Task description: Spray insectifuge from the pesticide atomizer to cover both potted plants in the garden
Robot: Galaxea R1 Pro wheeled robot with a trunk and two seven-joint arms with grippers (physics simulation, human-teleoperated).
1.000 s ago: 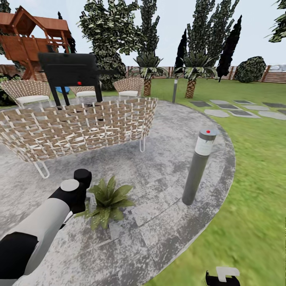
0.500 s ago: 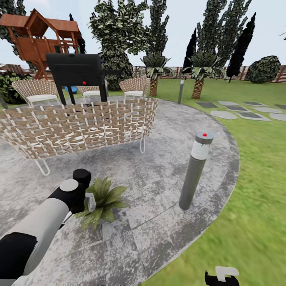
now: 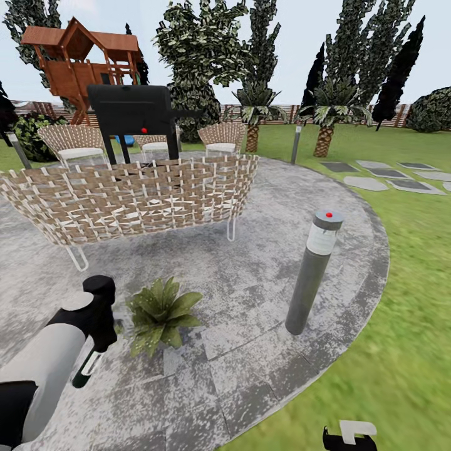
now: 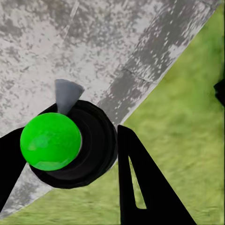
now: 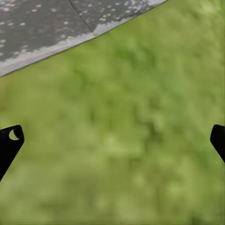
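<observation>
My left gripper (image 3: 94, 341) is shut on the pesticide atomizer (image 3: 86, 371), a dark bottle with a white band that hangs tilted below the hand. In the left wrist view the atomizer (image 4: 89, 145) is a black round body with a bright green cap and a grey nozzle, held between the black fingers (image 4: 140, 187) of the left gripper (image 4: 70, 157). One potted plant (image 3: 160, 310), a low green rosette, sits on the grey patio (image 3: 250, 351) just right of that hand. My right gripper (image 3: 351, 437) is low at the picture's bottom edge over the lawn; its fingertips (image 5: 10, 140) stand wide apart and empty.
A grey bollard light (image 3: 311, 275) stands on the patio right of the plant. A woven wicker sofa (image 3: 131, 194) lies beyond, with a black grill (image 3: 131, 113), wicker chairs and a wooden playhouse (image 3: 81, 59) behind. Lawn (image 3: 407, 282) and stepping stones (image 3: 382, 178) lie to the right.
The camera has turned a little to the left. My left arm has dropped and drawn left, away from the plant, and the atomizer now hangs below the hand.
</observation>
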